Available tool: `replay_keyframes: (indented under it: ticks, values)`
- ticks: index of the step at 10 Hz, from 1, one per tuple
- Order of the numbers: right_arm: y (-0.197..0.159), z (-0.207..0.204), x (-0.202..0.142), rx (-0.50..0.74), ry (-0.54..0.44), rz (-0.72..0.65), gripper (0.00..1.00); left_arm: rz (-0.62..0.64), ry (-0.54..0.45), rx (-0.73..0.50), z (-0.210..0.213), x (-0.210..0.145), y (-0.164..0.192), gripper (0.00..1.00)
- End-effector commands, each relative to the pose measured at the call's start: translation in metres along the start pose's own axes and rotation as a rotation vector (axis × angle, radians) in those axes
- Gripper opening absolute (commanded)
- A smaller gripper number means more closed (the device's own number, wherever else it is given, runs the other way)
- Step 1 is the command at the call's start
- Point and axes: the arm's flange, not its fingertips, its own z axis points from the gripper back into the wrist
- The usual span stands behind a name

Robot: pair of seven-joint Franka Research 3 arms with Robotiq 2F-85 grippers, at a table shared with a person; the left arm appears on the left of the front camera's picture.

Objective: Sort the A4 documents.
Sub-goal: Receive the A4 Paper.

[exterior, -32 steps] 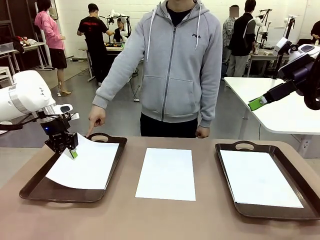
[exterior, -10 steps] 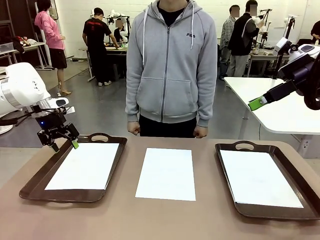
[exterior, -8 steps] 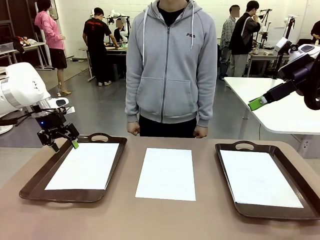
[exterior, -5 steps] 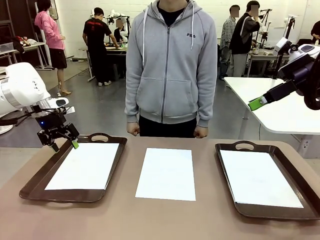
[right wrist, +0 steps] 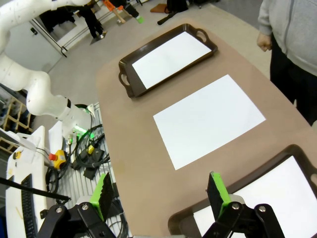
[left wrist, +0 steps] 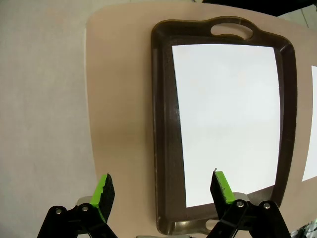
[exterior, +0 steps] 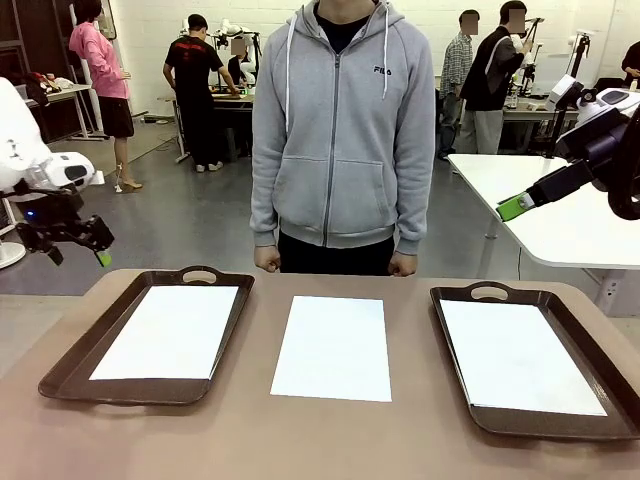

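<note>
A4 documents [exterior: 333,346]: plain white
Trays [exterior: 70,362]: dark brown — glossy
Table [exterior: 300,440]: tan
Gripper pads [left wrist: 105,188]: bright green
Hoodie [exterior: 345,130]: grey

Even, bright indoor lighting from overhead; all three views sharp

The worktop [exterior: 330,430] is evenly lit with only soft, faint shadows beside the tray [exterior: 70,365] rims; the white sheets [exterior: 333,347] read near overexposed, without texture. Both wrist views bow straight edges outward, as along the left tray's [left wrist: 158,148] wall. Distant background slightly soft
</note>
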Motion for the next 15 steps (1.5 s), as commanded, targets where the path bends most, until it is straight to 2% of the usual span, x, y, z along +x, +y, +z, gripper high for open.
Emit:
replay_keyframes:
  ticks: [1,2,3,4,5,6,8,9,11,13,15]
  values:
    - [0.000,-0.001,0.001,0.008,-0.006,0.009,0.99,-0.067,-0.062,-0.035,-0.002,-0.025,-0.009,1.00]
    - [0.000,-0.001,0.001,0.008,-0.006,0.009,0.99,-0.064,-0.100,-0.032,0.002,-0.027,-0.005,1.00]
    - [0.000,-0.001,0.001,0.008,-0.006,0.009,0.99,-0.142,-0.132,-0.116,0.007,-0.029,-0.001,1.00]
    - [0.000,-0.001,0.001,0.008,-0.006,0.009,0.99,-0.257,-0.232,-0.215,0.015,-0.037,-0.003,1.00]
    - [0.000,-0.001,0.001,0.008,-0.006,0.009,0.99,-0.282,-0.314,-0.201,0.029,-0.042,-0.011,1.00]
    - [0.000,-0.001,0.001,0.008,-0.006,0.009,0.99,-0.258,-0.307,-0.113,0.043,-0.036,-0.019,1.00]
    - [0.000,-0.001,0.001,0.008,-0.006,0.009,0.99,-0.398,-0.395,-0.141,0.074,-0.035,-0.032,1.00]
    - [0.000,-0.001,0.001,0.008,-0.006,0.009,0.99,-0.408,-0.416,-0.186,0.083,-0.034,-0.035,1.00]
    - [0.000,-0.001,0.001,0.008,-0.006,0.009,0.99,-0.407,-0.534,-0.357,0.113,-0.044,-0.049,1.00]
    - [0.000,-0.001,0.001,0.008,-0.006,0.009,0.99,-0.469,-0.521,-0.475,0.123,-0.054,-0.065,1.00]
    - [0.000,-0.001,0.001,0.008,-0.006,0.009,0.99,-0.577,-0.562,-0.460,0.126,-0.071,-0.075,1.00]
